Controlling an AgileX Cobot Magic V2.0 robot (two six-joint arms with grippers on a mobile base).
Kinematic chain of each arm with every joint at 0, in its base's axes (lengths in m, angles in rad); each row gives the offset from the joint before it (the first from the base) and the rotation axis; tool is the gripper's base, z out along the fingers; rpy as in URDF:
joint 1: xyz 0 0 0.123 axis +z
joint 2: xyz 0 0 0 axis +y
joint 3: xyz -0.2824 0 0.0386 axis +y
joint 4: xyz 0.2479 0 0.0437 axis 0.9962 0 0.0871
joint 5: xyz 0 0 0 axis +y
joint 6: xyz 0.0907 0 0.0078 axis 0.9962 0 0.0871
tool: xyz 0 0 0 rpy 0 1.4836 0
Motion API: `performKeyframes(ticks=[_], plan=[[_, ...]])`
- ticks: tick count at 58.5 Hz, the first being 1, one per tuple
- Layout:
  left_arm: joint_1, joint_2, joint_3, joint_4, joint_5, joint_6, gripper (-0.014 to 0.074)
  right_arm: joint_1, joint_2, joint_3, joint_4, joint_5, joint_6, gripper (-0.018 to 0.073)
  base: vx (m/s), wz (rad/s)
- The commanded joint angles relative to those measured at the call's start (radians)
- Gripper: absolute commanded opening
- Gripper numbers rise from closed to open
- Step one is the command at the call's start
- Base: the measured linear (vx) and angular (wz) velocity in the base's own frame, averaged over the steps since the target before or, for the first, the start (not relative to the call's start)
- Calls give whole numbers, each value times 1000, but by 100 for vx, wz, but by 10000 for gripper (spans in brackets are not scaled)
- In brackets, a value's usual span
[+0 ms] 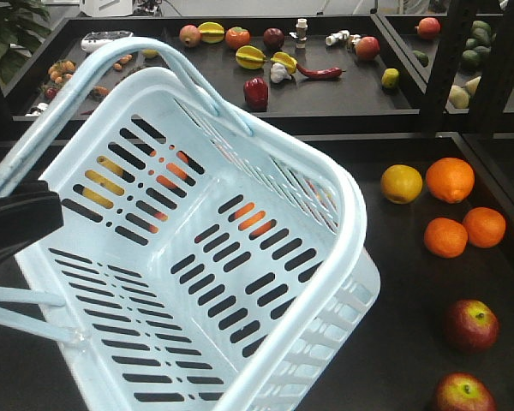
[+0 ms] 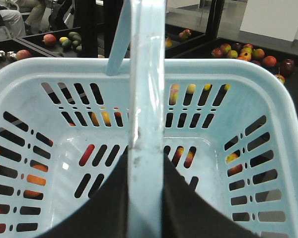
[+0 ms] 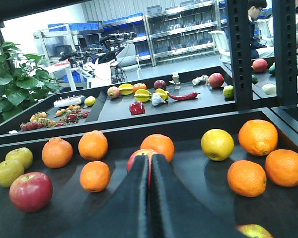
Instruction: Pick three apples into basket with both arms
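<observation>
Black trays fill the scene: a near tray (image 1: 394,291) with loose fruit, a back tray (image 1: 343,94) with mixed produce. At the left, our left gripper (image 2: 146,158) is clamped on one swing handle (image 2: 146,89) of the pale blue basket (image 1: 313,287), the bar pinched between its two black fingers (image 2: 99,213). The basket hangs tilted over the left of the near tray, fruit showing through its slots. Moving right in the right wrist view, we count two yellow-green fruits (image 3: 12,166), the left apple (image 3: 31,191), seven oranges (image 3: 93,145) spread across the tray, the middle apple (image 3: 135,157), one yellow citrus (image 3: 217,144), and the right apple (image 3: 253,231) cut by the lower edge; all three apples lie on the tray, outside the basket. Our right gripper (image 3: 150,157) has its fingers pressed together, only a hairline slit between them, holding nothing; its tips sit just before the middle apple, and we cannot tell whether they touch. In the front view two apples (image 1: 471,325) lie right of the basket, apart from it. A small bottle (image 1: 301,30) stands on the back tray, its label too small to read.
</observation>
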Motion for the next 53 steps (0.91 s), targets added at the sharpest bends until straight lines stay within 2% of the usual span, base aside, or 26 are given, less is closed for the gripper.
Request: performKeyframes(ticks=[1, 27, 37, 46, 53], plan=[[-3, -2, -30, -54, -87, -3, -6, -7, -12, 11, -2, -73, -5, -5, 0, 0], [-3, -2, -30, -57, -90, -3, -6, -7, -12, 11, -2, -73, -5, -5, 0, 0], [-3, 12, -30, -59, -168, -3, -6, -7, -12, 11, -2, -73, -5, -5, 0, 0], [-3, 82, -31, -163, -218, 11, -6, -7, -12, 11, -2, -73, -5, -5, 0, 0], [-3, 197, -71, -207, -188, 100, -6, -7, -12, 11, -2, -73, -5, -5, 0, 0]])
